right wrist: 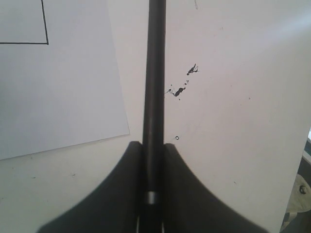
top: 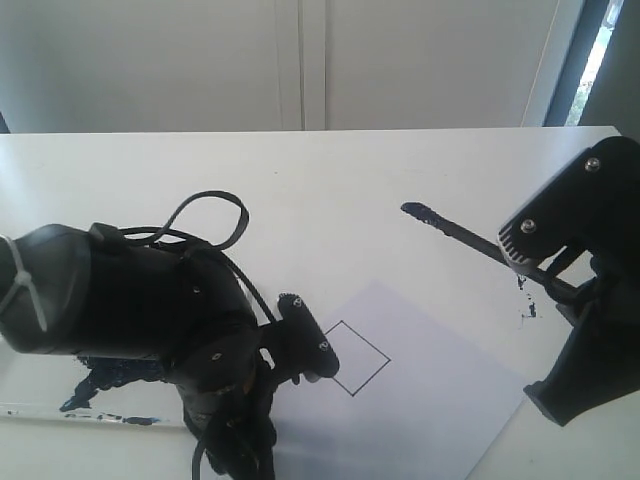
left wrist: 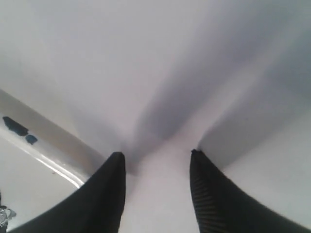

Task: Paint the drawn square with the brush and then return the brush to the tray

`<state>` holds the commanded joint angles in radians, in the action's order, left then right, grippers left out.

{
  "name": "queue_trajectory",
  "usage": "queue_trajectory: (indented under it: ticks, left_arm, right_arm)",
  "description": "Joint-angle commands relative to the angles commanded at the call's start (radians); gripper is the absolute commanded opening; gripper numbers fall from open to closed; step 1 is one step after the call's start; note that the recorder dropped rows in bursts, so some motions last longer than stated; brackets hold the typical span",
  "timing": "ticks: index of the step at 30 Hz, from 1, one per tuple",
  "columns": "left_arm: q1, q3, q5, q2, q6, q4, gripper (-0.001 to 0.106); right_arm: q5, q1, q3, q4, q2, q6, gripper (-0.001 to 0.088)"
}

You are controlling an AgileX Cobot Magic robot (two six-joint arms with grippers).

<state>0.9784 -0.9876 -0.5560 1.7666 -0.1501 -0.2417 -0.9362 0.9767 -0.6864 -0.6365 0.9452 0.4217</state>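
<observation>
Now my right fingers (right wrist: 109,194) are clamped on the long thin black paintbrush (top: 465,235), whose shaft runs straight out from them to a dark wet tip beyond the far side of the black-outlined drawn square (top: 356,358). The unpainted square lies off to one side of that axis, so I judge the tip must swing across and down. My left fingers (left wrist: 104,194) stand apart, empty, across the square beside the clear paint-smeared plastic tray (top: 35,385).

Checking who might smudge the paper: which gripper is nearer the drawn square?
Left. The left gripper sits right beside the drawn square; the right gripper, shut on the brush, is off the paper.
</observation>
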Motion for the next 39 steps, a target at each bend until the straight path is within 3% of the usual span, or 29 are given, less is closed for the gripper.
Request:
queue_trajectory:
  ticks: [11, 15, 23, 39]
  left_arm:
    - [-0.002, 0.0, -0.008, -0.014, 0.132, 0.135, 0.047]
    - [-0.012, 0.0, -0.011, -0.014, 0.131, 0.138, 0.041]
    - [-0.08, 0.0, -0.042, -0.014, 0.132, 0.162, 0.041]
    - [-0.082, 0.0, -0.044, 0.039, 0.159, 0.225, 0.044]
  right_arm:
    - [0.0, 0.0, 0.0, 0.0, 0.0, 0.0, 0.0]
    - [0.0, 0.0, 0.0, 0.002, 0.0, 0.0, 0.0]
    - [0.0, 0.0, 0.0, 0.008, 0.0, 0.0, 0.0]
    - [0.008, 0.0, 0.0, 0.012, 0.0, 0.0, 0.0]
